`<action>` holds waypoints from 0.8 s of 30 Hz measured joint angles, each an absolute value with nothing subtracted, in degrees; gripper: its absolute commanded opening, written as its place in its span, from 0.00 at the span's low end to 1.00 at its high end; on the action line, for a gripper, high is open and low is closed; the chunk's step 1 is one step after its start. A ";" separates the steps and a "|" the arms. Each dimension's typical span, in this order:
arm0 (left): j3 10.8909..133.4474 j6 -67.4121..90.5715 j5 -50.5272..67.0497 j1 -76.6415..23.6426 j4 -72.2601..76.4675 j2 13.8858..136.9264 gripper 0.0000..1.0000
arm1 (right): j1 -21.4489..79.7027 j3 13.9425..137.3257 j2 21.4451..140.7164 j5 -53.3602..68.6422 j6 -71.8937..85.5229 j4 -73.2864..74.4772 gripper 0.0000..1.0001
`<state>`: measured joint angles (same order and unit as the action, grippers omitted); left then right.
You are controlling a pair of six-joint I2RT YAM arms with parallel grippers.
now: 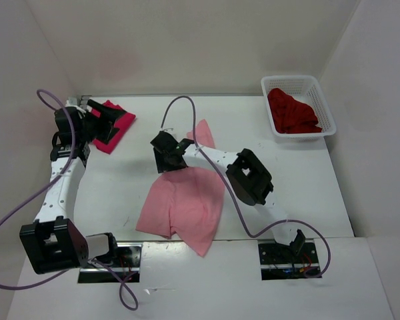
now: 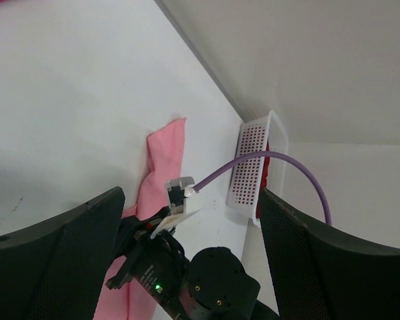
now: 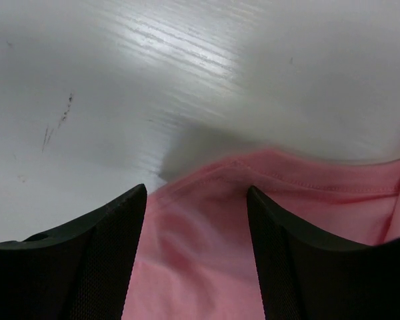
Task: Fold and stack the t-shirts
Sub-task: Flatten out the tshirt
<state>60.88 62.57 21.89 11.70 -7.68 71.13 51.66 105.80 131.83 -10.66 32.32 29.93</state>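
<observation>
Cloth, soft and light pink: the pink t-shirt (image 1: 183, 203) lies rumpled mid-surface (image 1: 113, 193), its stitched hem (image 3: 307, 181) between the right arm's jaws, which stand apart. The flat-folded crimson t-shirt (image 1: 122, 128) lies by the left arm's jaws, likewise apart. The maroon t-shirt (image 1: 292, 112) sits crumpled in the mesh basket (image 1: 325, 119).

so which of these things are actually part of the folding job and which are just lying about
Part of the job:
crimson t-shirt, folded, far left
light pink t-shirt, spread mid-table
dark red t-shirt, crumpled, far right

Just lying about:
white mesh basket, which holds the dark red one
</observation>
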 measured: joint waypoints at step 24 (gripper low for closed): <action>56.07 55.05 24.25 7.53 -9.28 71.96 0.88 | 42.81 91.90 92.77 -9.89 29.91 34.15 0.00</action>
